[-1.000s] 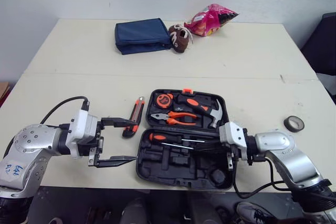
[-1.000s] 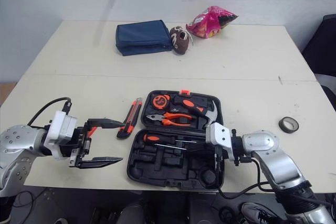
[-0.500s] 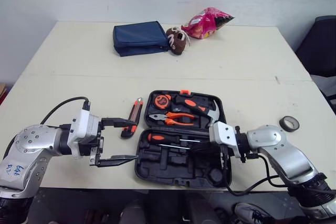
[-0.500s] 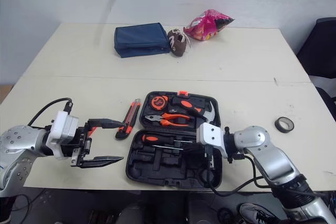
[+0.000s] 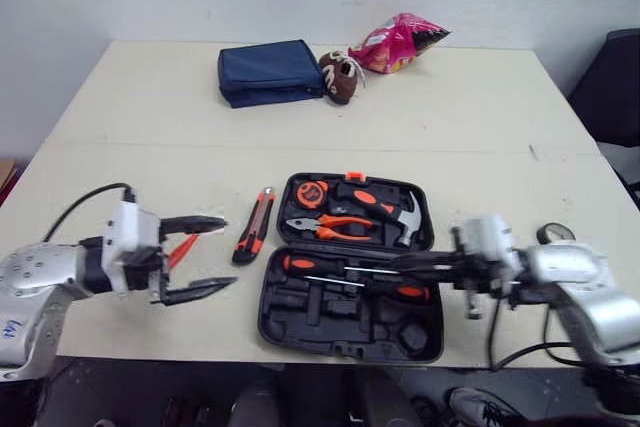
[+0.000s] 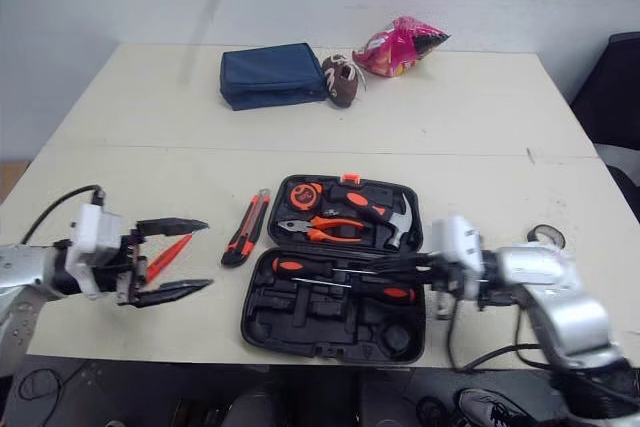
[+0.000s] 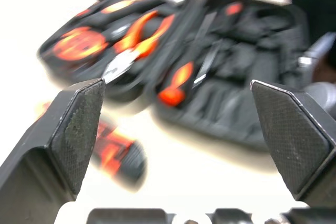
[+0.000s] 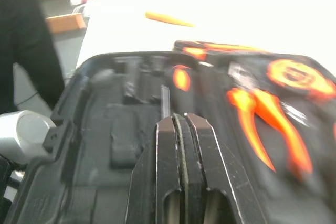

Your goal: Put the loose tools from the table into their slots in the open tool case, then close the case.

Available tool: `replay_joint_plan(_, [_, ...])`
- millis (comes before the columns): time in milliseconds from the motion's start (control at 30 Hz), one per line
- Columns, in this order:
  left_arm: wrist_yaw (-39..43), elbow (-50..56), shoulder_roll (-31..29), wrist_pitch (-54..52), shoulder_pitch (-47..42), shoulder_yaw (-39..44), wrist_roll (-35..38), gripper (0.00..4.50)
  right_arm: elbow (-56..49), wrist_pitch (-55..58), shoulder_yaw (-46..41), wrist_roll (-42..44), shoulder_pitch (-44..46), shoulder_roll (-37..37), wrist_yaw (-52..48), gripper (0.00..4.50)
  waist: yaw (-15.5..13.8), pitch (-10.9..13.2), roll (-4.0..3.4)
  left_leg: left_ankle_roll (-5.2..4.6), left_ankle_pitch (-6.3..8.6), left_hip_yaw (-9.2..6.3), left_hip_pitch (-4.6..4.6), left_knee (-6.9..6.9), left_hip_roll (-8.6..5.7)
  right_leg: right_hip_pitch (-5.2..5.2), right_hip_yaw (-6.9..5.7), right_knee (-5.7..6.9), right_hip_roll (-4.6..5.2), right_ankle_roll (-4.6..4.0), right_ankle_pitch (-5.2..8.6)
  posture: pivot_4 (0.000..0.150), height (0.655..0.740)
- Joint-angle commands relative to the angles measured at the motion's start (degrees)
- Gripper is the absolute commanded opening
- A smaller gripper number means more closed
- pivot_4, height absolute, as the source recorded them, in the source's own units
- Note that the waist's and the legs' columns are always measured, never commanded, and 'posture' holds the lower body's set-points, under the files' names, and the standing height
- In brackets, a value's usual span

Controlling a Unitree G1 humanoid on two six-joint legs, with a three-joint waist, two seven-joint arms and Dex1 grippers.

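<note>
The black tool case (image 5: 300, 322) lies open near the table's front edge. Its far half holds a tape measure, orange pliers (image 5: 335, 224) and a hammer. In the near half lie two screwdrivers with orange handles (image 5: 300, 264). My right gripper (image 5: 405, 267) is shut with nothing in it, its fingers reaching low over the near half from the right. An orange-and-black utility knife (image 5: 253, 239) lies on the table just left of the case. Further left my left gripper (image 5: 228, 252) is open, with a small orange tool (image 5: 180, 248) on the table between its fingers.
A blue pouch (image 5: 270, 69), a brown shoe (image 5: 342, 73) and a pink snack bag (image 5: 400, 37) sit at the far side of the table. A black tape roll (image 5: 556, 232) lies behind my right arm.
My right gripper has risen a little, uncovering a second screwdriver in the case's near half. My left gripper has moved left, away from the case, still open.
</note>
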State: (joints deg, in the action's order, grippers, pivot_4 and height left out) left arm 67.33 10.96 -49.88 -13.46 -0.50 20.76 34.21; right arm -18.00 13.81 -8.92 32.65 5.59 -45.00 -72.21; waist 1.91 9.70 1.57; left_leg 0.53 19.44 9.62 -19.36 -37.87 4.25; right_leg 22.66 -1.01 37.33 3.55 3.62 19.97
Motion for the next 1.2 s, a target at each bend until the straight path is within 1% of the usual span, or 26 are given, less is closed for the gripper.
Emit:
replay_joint_plan(33, [0.19, -7.69, -2.78, 3.23, 0.52, 7.60, -1.95, 4.50, 4.57, -10.42, -10.08, -3.41, -6.49, -1.66, -1.39, 1.45, -0.19, 0.00, 0.00, 0.00, 0.01, -0.01, 0.00, 0.02, 0.01, 0.00, -0.03, -0.03, -0.01, -0.01, 0.00, 0.150, 0.7400])
replay_joint_plan(100, [0.30, -12.02, -3.79, 4.92, 0.82, 9.75, -3.05, 4.50, 8.26, -14.44, -14.03, -4.85, -9.56, -2.02, -1.15, 2.35, -0.21, 0.00, 0.00, -0.01, 0.01, 0.01, 0.00, 0.05, 0.00, -0.01, -0.02, -0.07, -0.01, -0.01, 0.00, 0.150, 0.7400])
replay_joint_plan(167, [0.02, -19.02, -5.12, 7.77, 1.23, 12.53, -4.99, 4.50, 15.65, -21.79, -19.33, -7.15, -12.30, -2.27, -1.00, 3.31, -0.19, 0.01, 0.00, -0.05, 0.04, 0.07, 0.01, 0.05, -0.02, -0.02, 0.01, -0.10, 0.02, 0.00, 0.00, 0.150, 0.7400])
replay_joint_plan(200, [-0.30, -22.59, -5.58, 9.05, 1.98, 14.18, -5.76, 4.50, 19.57, -23.69, -22.23, -7.75, -14.01, -2.51, -0.37, 3.86, -0.17, 0.01, 0.00, -0.07, 0.05, 0.10, 0.03, 0.05, -0.03, -0.03, 0.02, -0.12, 0.03, 0.01, -0.01, 0.150, 0.7400])
replay_joint_plan(233, [-0.48, -26.43, -6.19, 11.08, 2.44, 15.30, -6.90, 4.50, 23.06, -26.54, -24.55, -7.80, -15.12, -2.51, -0.72, 4.26, -0.14, 0.01, -0.01, -0.08, 0.07, 0.10, 0.03, 0.05, -0.03, -0.04, 0.02, -0.16, 0.03, 0.02, -0.01, 0.150, 0.7400])
replay_joint_plan(267, [-0.81, -30.08, -6.77, 12.35, 2.35, 16.08, -7.62, 4.50, 25.69, -28.40, -26.36, -7.33, -16.08, -2.44, -1.25, 4.44, -0.13, 0.01, 0.00, -0.10, 0.08, 0.12, 0.05, 0.10, -0.03, -0.04, 0.02, -0.21, 0.03, 0.03, -0.02, 0.150, 0.7400])
replay_joint_plan(400, [-3.04, -43.38, -9.43, 17.38, 1.09, 18.36, -10.04, 4.50, 35.39, -31.82, -31.03, -9.51, -20.02, -4.54, 0.63, 4.44, 0.13, 0.01, 0.00, -0.04, 0.07, 0.24, 0.16, 0.56, -0.04, 0.01, 0.08, -0.44, 0.02, 0.03, -0.01, 0.150, 0.7400])
replay_joint_plan(467, [-5.36, -49.45, -11.00, 19.86, 1.68, 19.33, -11.63, 4.50, 42.55, -33.65, -34.17, -9.68, -21.57, -6.36, 1.25, 4.44, 0.42, 0.01, 0.00, -0.02, 0.07, 0.25, 0.17, 0.60, -0.04, 0.04, 0.10, -0.43, 0.03, 0.03, -0.01, 0.150, 0.7400])
replay_joint_plan(533, [-6.85, -53.46, -12.06, 21.90, 1.72, 19.96, -12.20, 4.50, 47.94, -35.65, -36.05, -9.69, -22.47, -7.81, 1.84, 4.44, 0.59, 0.01, 0.00, -0.01, 0.07, 0.28, 0.17, 0.67, -0.04, 0.09, 0.12, -0.44, 0.06, 0.02, -0.01, 0.150, 0.7400])
replay_joint_plan(633, [-7.11, -55.10, -12.47, 23.02, 2.57, 20.56, -12.04, 4.50, 51.78, -36.94, -36.81, -9.01, -23.81, -8.84, 0.88, 4.44, 0.99, -0.01, 0.02, 0.02, 0.07, 0.27, 0.20, 0.74, -0.02, 0.09, 0.10, -0.45, 0.08, 0.01, 0.00, 0.150, 0.7400])
replay_joint_plan(900, [-7.33, -52.66, -11.13, 23.15, 6.40, 20.97, -11.34, 4.50, 52.49, -38.93, -34.69, -8.49, -22.41, -8.60, 0.47, 4.44, 1.69, 0.00, -0.02, 0.15, 0.00, 0.24, 0.30, 0.77, -0.02, 0.09, 0.09, -0.26, 0.14, 0.00, 0.00, 0.150, 0.7400])
replay_joint_plan(1000, [-5.77, -46.42, -9.61, 20.80, 8.09, 21.75, -8.71, 4.50, 47.93, -35.92, -32.44, -7.13, -21.56, -7.43, 0.11, 4.44, 1.53, 0.01, -0.04, 0.15, 0.00, 0.24, 0.28, 0.78, -0.03, 0.09, 0.09, -0.28, 0.14, 0.00, 0.00, 0.150, 0.7400])
replay_joint_plan(1200, [-6.21, -28.05, -6.63, 10.48, 10.16, 20.74, -4.34, 4.50, 33.32, -26.63, -29.26, -1.98, -20.03, -3.88, 2.23, 4.44, 1.24, 0.01, -0.05, 0.17, -0.01, 0.15, 0.22, 0.75, -0.04, 0.07, 0.04, -0.25, 0.22, 0.00, 0.00, 0.150, 0.7400])
